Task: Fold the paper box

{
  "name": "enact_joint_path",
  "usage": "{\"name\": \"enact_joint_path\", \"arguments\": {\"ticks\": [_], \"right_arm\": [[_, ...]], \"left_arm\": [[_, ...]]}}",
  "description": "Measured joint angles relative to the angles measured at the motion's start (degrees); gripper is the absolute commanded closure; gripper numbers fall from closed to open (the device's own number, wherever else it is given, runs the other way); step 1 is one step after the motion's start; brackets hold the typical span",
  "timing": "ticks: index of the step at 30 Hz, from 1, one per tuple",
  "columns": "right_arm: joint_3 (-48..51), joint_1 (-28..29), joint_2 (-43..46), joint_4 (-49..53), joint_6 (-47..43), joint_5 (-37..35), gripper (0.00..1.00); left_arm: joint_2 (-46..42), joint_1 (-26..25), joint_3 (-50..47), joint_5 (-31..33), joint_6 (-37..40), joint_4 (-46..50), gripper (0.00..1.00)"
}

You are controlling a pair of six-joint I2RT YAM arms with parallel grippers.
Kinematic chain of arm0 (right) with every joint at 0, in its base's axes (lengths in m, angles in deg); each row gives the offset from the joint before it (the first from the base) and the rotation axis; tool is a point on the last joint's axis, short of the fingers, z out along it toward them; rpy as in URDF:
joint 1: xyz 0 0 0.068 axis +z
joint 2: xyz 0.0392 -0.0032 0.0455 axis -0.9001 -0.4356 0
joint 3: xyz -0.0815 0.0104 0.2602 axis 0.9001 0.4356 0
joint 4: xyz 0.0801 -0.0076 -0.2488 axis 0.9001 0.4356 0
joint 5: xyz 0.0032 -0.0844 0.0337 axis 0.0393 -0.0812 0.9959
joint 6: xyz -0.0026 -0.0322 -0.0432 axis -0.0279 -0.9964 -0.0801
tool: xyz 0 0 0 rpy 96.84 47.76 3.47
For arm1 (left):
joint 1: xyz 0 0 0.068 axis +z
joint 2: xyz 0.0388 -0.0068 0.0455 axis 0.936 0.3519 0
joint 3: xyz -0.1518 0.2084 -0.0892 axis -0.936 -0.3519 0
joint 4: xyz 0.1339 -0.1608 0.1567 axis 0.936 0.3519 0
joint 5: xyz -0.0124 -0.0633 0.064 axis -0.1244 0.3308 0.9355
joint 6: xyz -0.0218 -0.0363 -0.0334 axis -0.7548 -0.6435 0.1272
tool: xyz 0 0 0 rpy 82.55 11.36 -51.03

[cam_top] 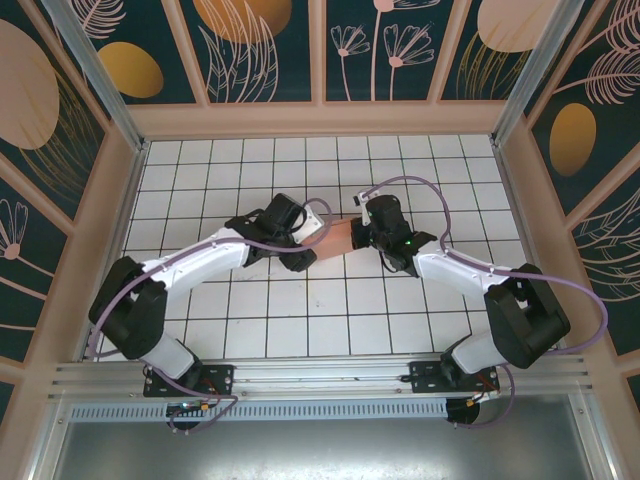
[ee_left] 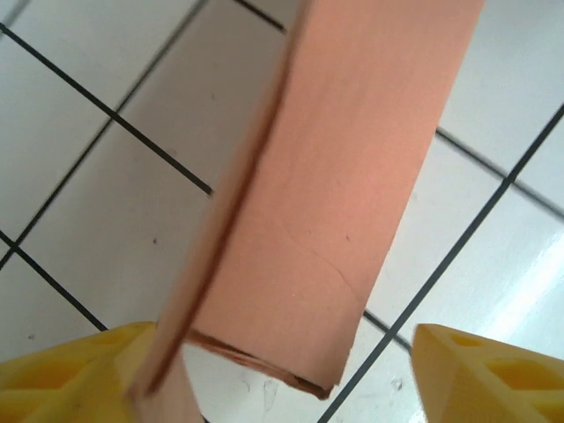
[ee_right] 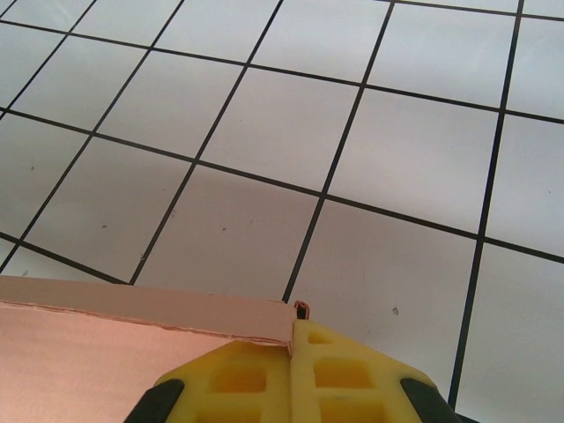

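Observation:
The paper box (cam_top: 340, 238) is a salmon-pink card piece held above the white tiles in the middle of the table, between the two grippers. In the left wrist view the paper box (ee_left: 344, 176) hangs as a long folded strip with layered card at its lower end. My left gripper (ee_left: 278, 339) is open around it: one yellow finger (ee_left: 70, 374) is beside the card, the other (ee_left: 493, 374) stands well clear. My right gripper (ee_right: 293, 328) is shut, pinching a thin card edge of the paper box (ee_right: 106, 352), whose panel spreads left. From above, left gripper (cam_top: 312, 240) and right gripper (cam_top: 357, 236) face each other.
The white tiled floor (cam_top: 300, 310) with black grid lines spreads all round the arms. Dark patterned walls in pale wooden frames (cam_top: 320, 118) enclose it at the back and both sides. A metal rail (cam_top: 320, 378) carries the arm bases at the near edge. Purple cables loop over both arms.

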Motion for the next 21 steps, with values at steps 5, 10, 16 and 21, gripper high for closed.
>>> {"name": "enact_joint_path", "arguments": {"ticks": [5, 10, 16, 21], "right_arm": [[0.11, 0.00, 0.00, -0.20, 0.13, -0.13, 1.00], [0.09, 0.17, 0.00, -0.15, 0.17, -0.37, 1.00], [0.07, 0.55, 0.00, -0.11, 0.20, -1.33, 1.00], [-0.15, 0.57, 0.00, 0.33, 0.20, -1.57, 1.00]], "left_arm": [[-7.17, 0.00, -4.09, 0.02, -2.60, -3.56, 0.01], [-12.35, 0.00, -5.40, 2.36, -7.76, -6.45, 0.01], [-14.45, 0.04, -5.27, 8.63, -17.07, -8.57, 0.12], [-12.17, 0.04, -1.57, 10.32, -22.32, -4.24, 0.42]]}}
